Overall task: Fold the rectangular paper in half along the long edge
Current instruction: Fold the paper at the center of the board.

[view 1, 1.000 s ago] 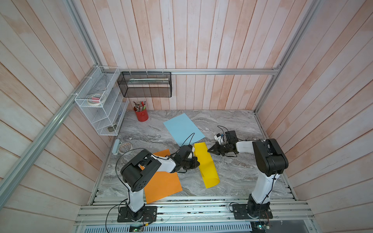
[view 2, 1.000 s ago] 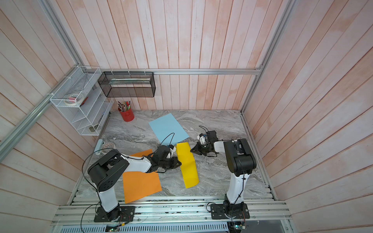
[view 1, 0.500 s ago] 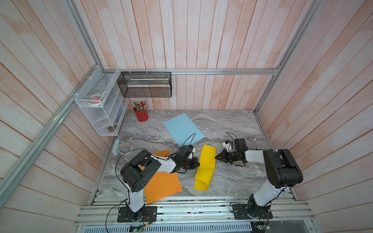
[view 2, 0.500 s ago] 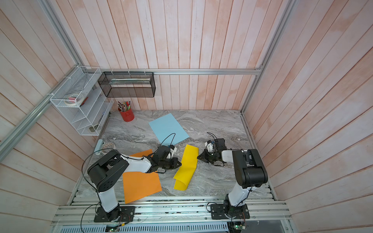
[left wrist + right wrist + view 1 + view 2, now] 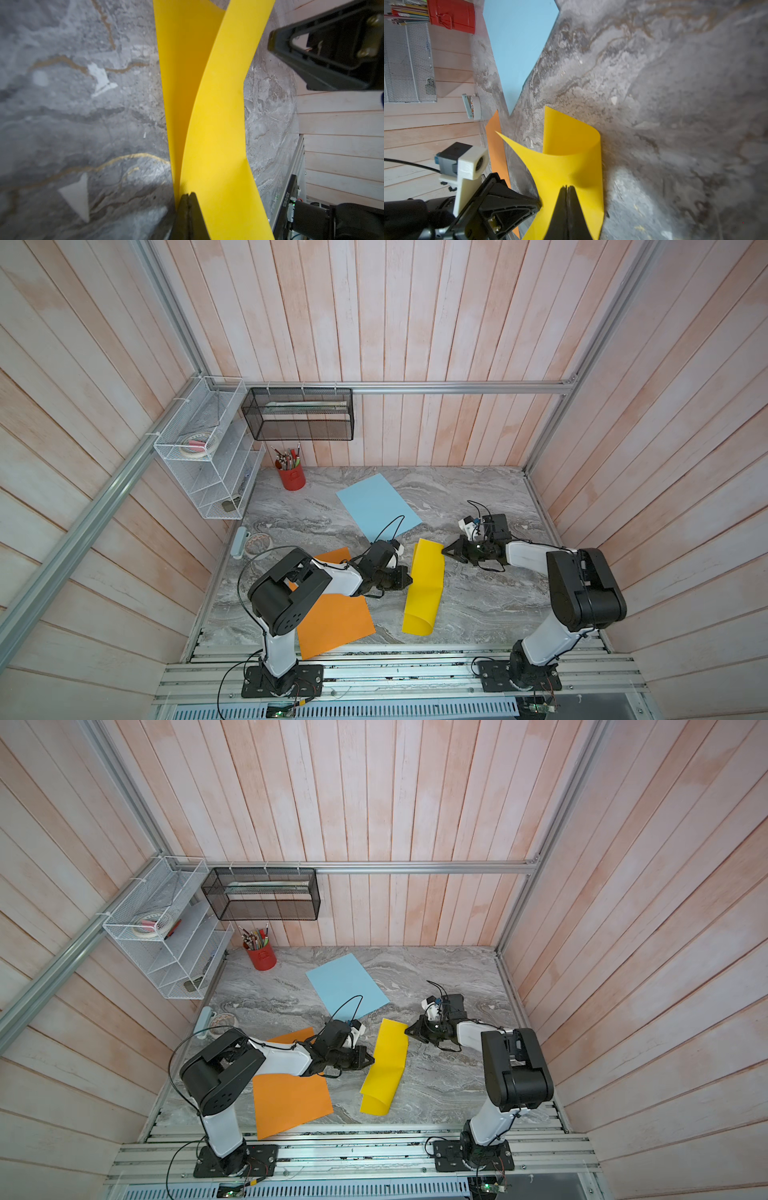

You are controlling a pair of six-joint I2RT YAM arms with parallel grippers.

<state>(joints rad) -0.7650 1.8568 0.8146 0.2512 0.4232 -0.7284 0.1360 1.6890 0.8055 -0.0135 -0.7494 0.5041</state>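
Observation:
The rectangular paper is a yellow sheet (image 5: 426, 585) (image 5: 388, 1056) lying mid-table, loosely doubled over and bowed, its near end curled up. My left gripper (image 5: 410, 578) (image 5: 372, 1060) sits at the sheet's left edge. In the left wrist view its jaws (image 5: 188, 195) are shut where the two yellow layers (image 5: 216, 124) meet. My right gripper (image 5: 444, 551) (image 5: 407, 1031) is at the far right corner. In the right wrist view (image 5: 566, 187) it is shut on the yellow sheet (image 5: 571, 162), which fans out and curls beyond the tips.
A blue sheet (image 5: 378, 508) lies behind the yellow one, and an orange sheet (image 5: 332, 622) lies under the left arm. A red pencil cup (image 5: 292, 477), a white wire rack (image 5: 208, 472) and a black mesh basket (image 5: 299, 414) stand at the back left. A tape dispenser (image 5: 241, 541) is by the left wall.
The right gripper has shifted to the right. The yellow sheet was already loosely doubled and bowed; it has turned, and its near end swung left. The left gripper has stayed put.

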